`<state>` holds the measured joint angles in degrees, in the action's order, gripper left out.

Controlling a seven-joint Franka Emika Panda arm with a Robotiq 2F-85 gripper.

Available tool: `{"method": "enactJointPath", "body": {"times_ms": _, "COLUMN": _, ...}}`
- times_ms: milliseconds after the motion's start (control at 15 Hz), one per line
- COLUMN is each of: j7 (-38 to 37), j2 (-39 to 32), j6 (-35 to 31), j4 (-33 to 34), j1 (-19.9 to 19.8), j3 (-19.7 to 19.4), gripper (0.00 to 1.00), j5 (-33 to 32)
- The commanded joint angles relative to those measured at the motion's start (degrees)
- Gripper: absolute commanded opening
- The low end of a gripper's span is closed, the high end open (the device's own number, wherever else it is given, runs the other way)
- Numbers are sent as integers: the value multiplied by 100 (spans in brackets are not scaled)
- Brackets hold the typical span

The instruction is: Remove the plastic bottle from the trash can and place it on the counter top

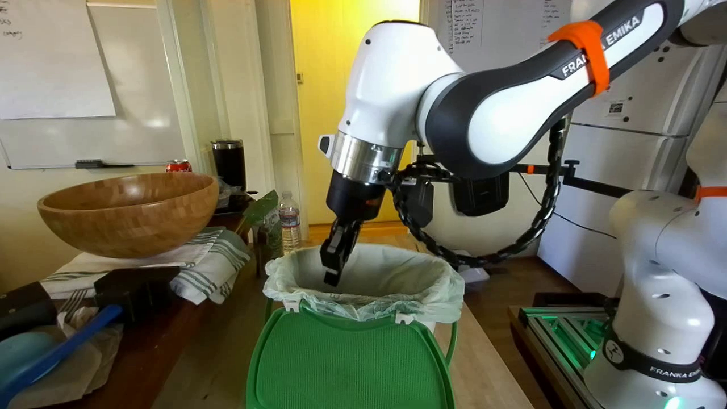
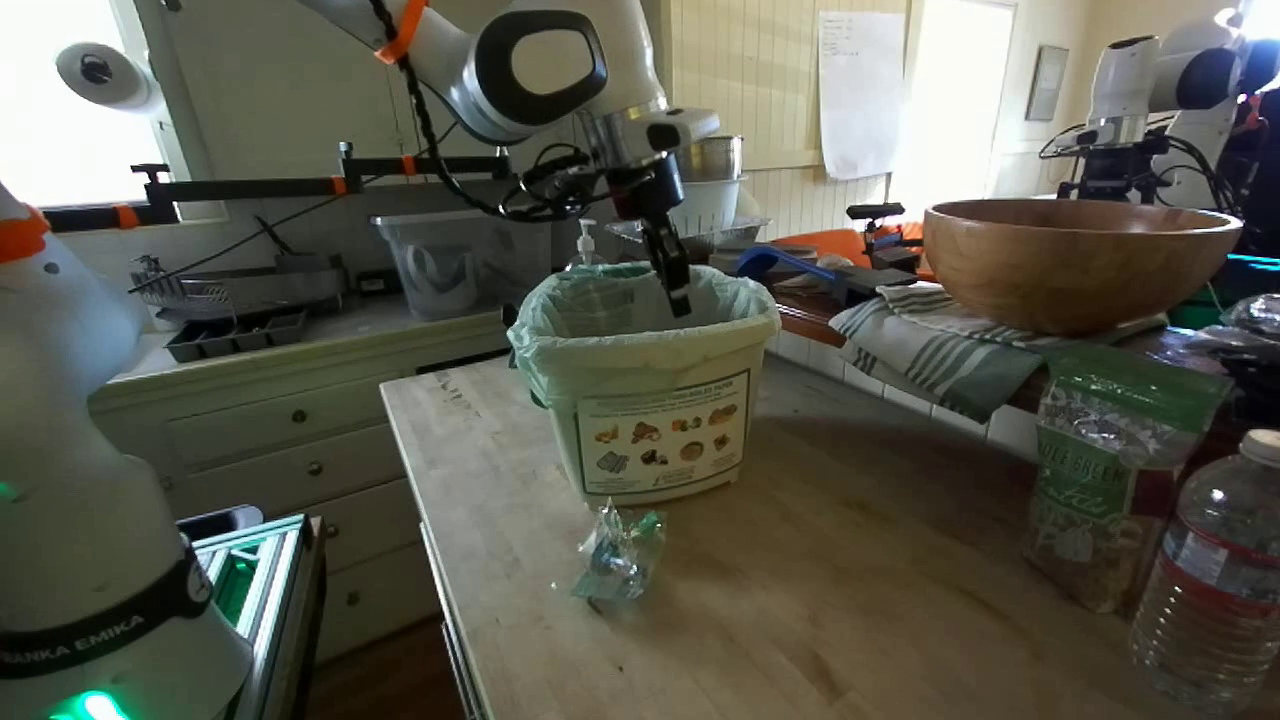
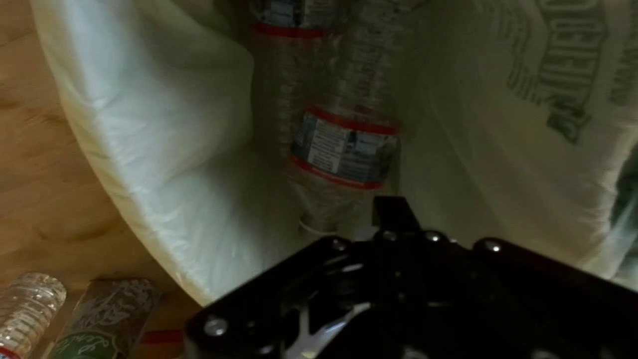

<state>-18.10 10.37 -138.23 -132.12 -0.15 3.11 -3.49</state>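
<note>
The white trash can (image 2: 570,420) with its whitish bag (image 1: 443,289) stands on the wooden counter top (image 2: 850,590). Its green lid (image 1: 352,363) hangs open. In the wrist view, a clear plastic bottle (image 3: 344,147) with a red-edged label lies inside the bag, cap end toward the gripper. Another clear bottle (image 3: 286,70) lies beside it, partly cut off. Both are hidden in the exterior views. My gripper (image 1: 332,277) points down with its fingertips just inside the bin's mouth, also in an exterior view (image 2: 678,300). Its fingers (image 3: 396,212) are together, holding nothing visible, above the bottles.
An upright water bottle (image 2: 1215,580) and a green snack bag (image 2: 1110,480) stand on the counter top. A crumpled clear wrapper (image 2: 620,555) lies by the bin. A wooden bowl (image 1: 130,216) sits on a striped towel (image 1: 210,261) on the adjoining darker surface.
</note>
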Motion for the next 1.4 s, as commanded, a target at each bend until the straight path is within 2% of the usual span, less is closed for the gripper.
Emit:
{"method": "enactJointPath", "body": {"times_ms": 0, "j7": -165, "j2": 272, "j6": 31, "j4": -177, "j1": -28, "j3": 69, "gripper": 26, "j5": -66}}
{"method": "enactJointPath", "body": {"times_ms": 67, "j7": -124, "j2": 208, "j6": 42, "j4": -173, "j1": -42, "j3": 55, "gripper": 26, "j5": -41}}
{"method": "enactJointPath", "body": {"times_ms": 600, "j7": 139, "j2": -389, "j6": -157, "j4": -203, "j1": -153, "j3": -156, "gripper": 87, "j5": 45}}
{"method": "enactJointPath", "body": {"times_ms": 733, "j7": 188, "j2": -544, "j6": -251, "j4": -182, "j1": -132, "j3": -195, "gripper": 99, "j5": 99}}
{"method": "enactJointPath", "body": {"times_ms": 1333, "j7": 144, "j2": -955, "j6": -188, "j4": -100, "j1": -88, "j3": -196, "gripper": 100, "j5": -4}}
